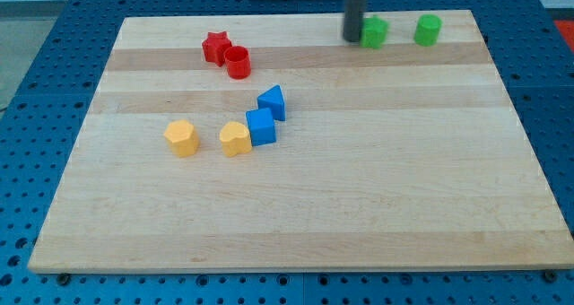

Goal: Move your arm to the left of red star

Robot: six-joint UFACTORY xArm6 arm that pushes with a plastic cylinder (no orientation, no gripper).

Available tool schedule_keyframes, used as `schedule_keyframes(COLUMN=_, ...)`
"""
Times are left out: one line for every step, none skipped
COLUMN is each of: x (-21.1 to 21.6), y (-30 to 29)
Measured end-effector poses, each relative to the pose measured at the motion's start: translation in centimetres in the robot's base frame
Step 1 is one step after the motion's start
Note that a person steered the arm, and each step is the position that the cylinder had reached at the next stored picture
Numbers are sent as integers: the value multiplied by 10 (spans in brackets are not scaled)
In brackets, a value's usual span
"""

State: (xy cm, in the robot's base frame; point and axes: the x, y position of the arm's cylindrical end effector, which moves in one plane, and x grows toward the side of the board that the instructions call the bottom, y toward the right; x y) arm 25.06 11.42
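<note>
The red star [214, 47] lies near the view's top left on the wooden board [359, 206], touching a red cylinder [238, 63] at its lower right. My tip [352, 39] is near the view's top, far to the right of the red star, right beside the left side of a green block [374, 32]. The rod rises out of the view's top edge.
A second green block [428, 30] sits right of the first. Two blue blocks [272, 102] [261, 126] sit mid-board, the lower one touching a yellow heart-like block [235, 138]. A yellow block [182, 137] lies further left.
</note>
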Motion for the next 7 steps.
schedule_keyframes(x=0, y=5)
schedule_keyframes(x=20, y=-55)
schedule_keyframes(x=24, y=-68)
schedule_keyframes(x=24, y=-69)
schedule_keyframes(x=24, y=-69)
schedule_keyframes(x=18, y=-55)
schedule_keyframes(x=-4, y=-62)
